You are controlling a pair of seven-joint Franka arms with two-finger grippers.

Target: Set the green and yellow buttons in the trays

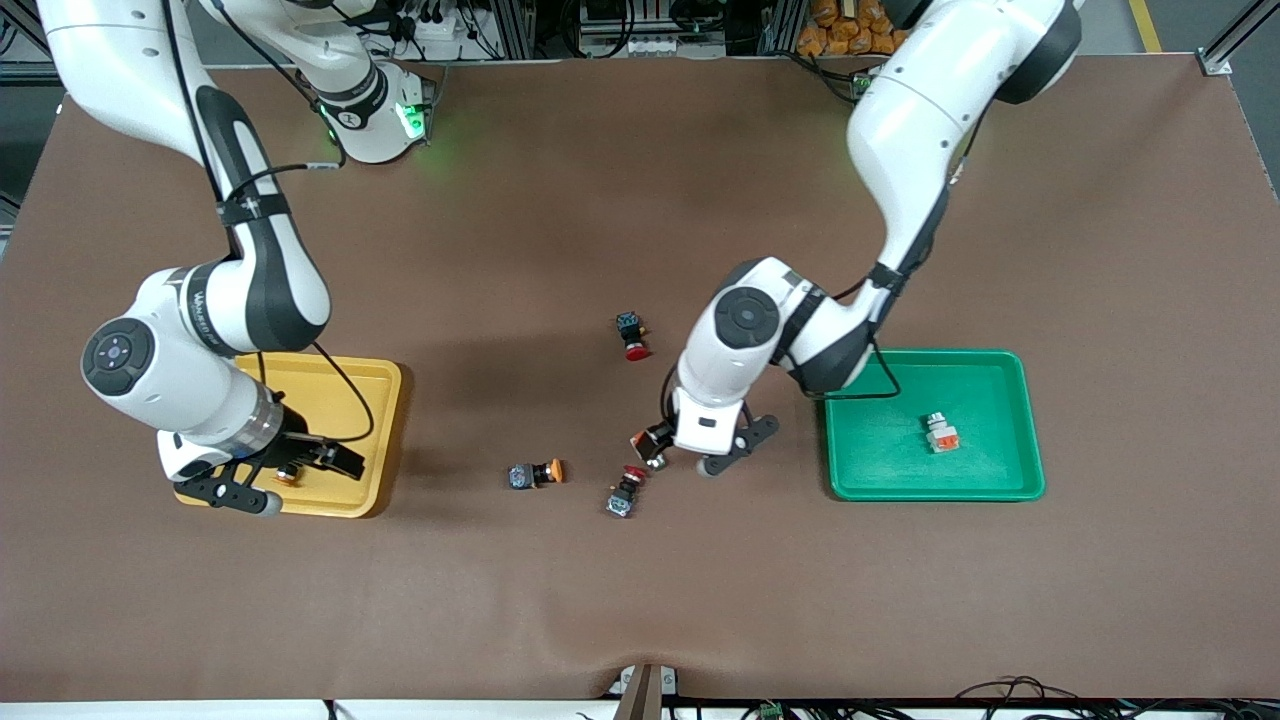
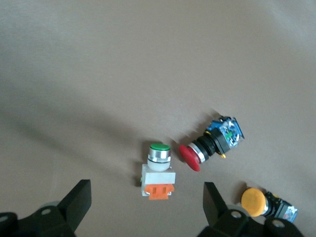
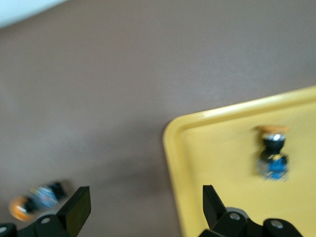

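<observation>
Left gripper (image 1: 700,455) hangs low over the tabletop (image 1: 640,200), jaws spread and empty. The green-capped button (image 2: 158,170) lies on the mat between the jaws, closer to one of them, touching neither. Silver collar under the cap, white body, orange block at the tail. In the front view the wrist hides most of it.

A red-capped switch (image 2: 210,143) lies just beside it, its cap almost touching the white body. Not ours; closing the jaws could nudge it.

Handling, my read: small, light, rigid plastic and metal. No crush worry. The round cap and collar are likely slick and would roll, so pinch the flat sides of the white body and stay off the orange block.

Right gripper (image 1: 290,478) is over the yellow tray (image 1: 385,440), jaws spread, holding nothing. One yellow-capped button (image 3: 274,153) lies in that tray. The other yellow-capped button (image 1: 537,473) lies on the mat, outside both sets of jaws, between the two trays.

Green tray (image 1: 1020,420) already holds one white-and-orange button (image 1: 940,432).

A second red-capped switch (image 1: 630,335) sits apart on the mat.
</observation>
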